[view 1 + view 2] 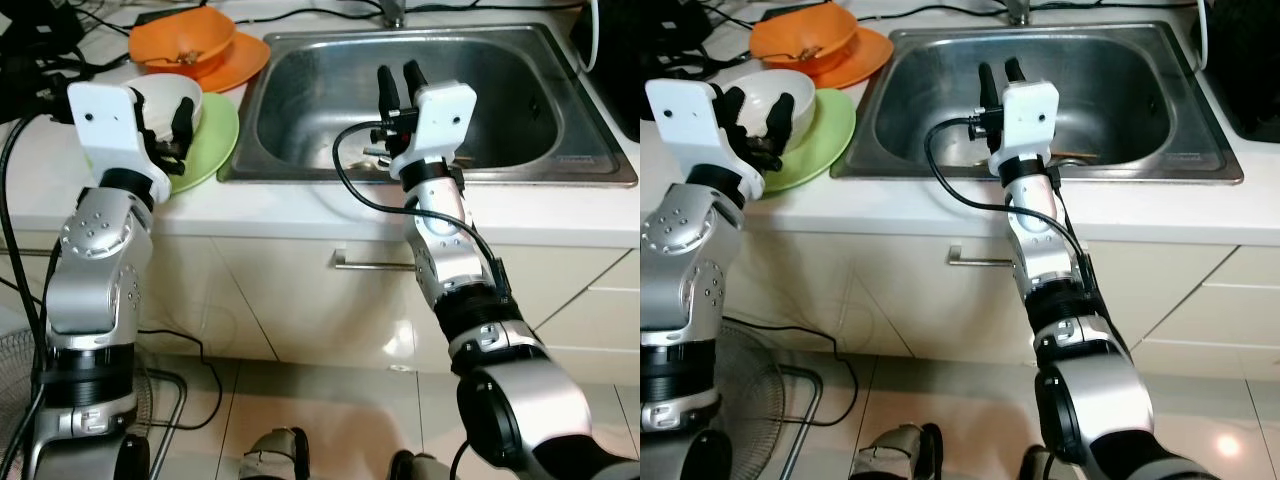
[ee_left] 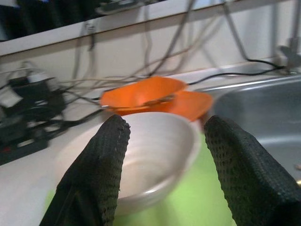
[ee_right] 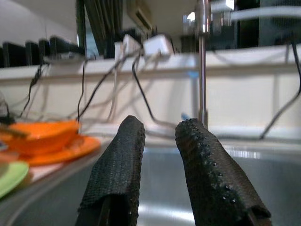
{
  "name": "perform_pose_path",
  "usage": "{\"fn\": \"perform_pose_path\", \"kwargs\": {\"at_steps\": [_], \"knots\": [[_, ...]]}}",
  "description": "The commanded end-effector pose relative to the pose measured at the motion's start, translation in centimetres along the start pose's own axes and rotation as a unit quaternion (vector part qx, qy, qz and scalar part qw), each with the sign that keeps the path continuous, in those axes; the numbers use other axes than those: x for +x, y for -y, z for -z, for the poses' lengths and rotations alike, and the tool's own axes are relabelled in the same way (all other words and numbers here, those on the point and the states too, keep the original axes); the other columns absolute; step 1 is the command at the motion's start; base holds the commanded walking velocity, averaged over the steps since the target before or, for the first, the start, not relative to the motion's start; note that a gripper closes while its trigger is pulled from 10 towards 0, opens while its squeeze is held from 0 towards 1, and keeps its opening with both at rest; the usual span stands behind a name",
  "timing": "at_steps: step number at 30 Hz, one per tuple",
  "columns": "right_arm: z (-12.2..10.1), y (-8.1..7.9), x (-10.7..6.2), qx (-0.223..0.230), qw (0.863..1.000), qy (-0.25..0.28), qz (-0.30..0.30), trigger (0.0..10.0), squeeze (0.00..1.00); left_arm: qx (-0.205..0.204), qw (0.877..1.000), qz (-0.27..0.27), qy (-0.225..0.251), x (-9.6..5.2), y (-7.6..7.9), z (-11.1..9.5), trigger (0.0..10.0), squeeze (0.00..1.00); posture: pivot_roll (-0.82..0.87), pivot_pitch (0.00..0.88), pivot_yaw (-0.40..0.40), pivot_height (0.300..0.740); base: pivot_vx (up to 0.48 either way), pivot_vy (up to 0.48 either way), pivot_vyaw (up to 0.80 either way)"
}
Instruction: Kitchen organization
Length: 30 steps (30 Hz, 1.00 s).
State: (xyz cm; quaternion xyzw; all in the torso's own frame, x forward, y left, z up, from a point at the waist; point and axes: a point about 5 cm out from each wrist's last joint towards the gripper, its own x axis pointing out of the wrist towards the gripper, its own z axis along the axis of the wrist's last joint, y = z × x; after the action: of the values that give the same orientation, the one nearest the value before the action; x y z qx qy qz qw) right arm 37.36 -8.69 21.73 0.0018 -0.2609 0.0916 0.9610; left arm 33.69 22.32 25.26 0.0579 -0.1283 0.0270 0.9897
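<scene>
A white bowl [image 1: 170, 95] sits on a lime green plate [image 1: 215, 145] on the counter left of the sink. My left gripper [image 1: 760, 115] is open at the bowl's near side, both black fingers in front of the bowl [image 2: 155, 150]; I cannot tell whether they touch it. Behind it an orange bowl [image 1: 185, 42] with a utensil inside rests on an orange plate [image 1: 245, 62]. Over the steel sink [image 1: 430, 178], my right gripper [image 1: 398, 78] is held open by a narrow gap, nothing between its fingers [image 3: 117, 165].
Thin utensils [image 1: 1080, 155] lie on the sink floor behind my right wrist. A faucet [image 1: 393, 12] stands at the sink's back edge. Cables and black devices [image 1: 35, 50] crowd the back left counter. A cabinet handle [image 1: 375, 262] sits below the counter, and a fan [image 1: 740, 400] on the floor.
</scene>
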Motion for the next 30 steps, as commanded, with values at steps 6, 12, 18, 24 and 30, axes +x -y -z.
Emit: {"fn": "perform_pose_path", "kwargs": {"at_steps": [6, 12, 18, 24, 30], "knots": [[0.9, -0.3, -1.4, 0.008, 1.000, -0.026, -0.004, 10.0, 0.00, -0.006, 0.997, -0.077, -0.010, 1.7, -4.3, -0.5, 10.0, 0.47, 0.21, 0.040, 0.124, 0.740, 0.000, 0.000, 0.00], [0.9, -0.2, -1.6, 0.008, 0.999, -0.031, 0.000, 10.0, 0.00, -0.119, 0.986, -0.114, -0.034, 2.3, -5.5, 0.6, 10.0, 1.00, 0.20, 0.035, 0.130, 0.740, 0.000, 0.000, 0.00], [0.9, -0.3, -1.8, 0.007, 0.999, -0.033, -0.004, 10.0, 0.00, -0.181, 0.970, -0.146, -0.064, 2.8, -6.2, 1.8, 10.0, 1.00, 0.19, 0.021, 0.130, 0.740, 0.000, 0.000, 0.00], [1.0, -0.7, -1.9, 0.009, 0.999, -0.039, -0.012, 10.0, 0.00, -0.210, 0.959, -0.162, -0.103, 3.4, -6.3, 3.2, 10.0, 0.00, 0.19, 0.009, 0.131, 0.740, 0.000, 0.000, 0.00], [0.8, -0.9, -1.9, 0.010, 0.999, -0.037, -0.017, 10.0, 0.00, -0.231, 0.949, -0.171, -0.127, 3.6, -6.0, 3.9, 10.0, 0.00, 0.19, 0.016, 0.127, 0.740, 0.000, 0.000, 0.00]]}}
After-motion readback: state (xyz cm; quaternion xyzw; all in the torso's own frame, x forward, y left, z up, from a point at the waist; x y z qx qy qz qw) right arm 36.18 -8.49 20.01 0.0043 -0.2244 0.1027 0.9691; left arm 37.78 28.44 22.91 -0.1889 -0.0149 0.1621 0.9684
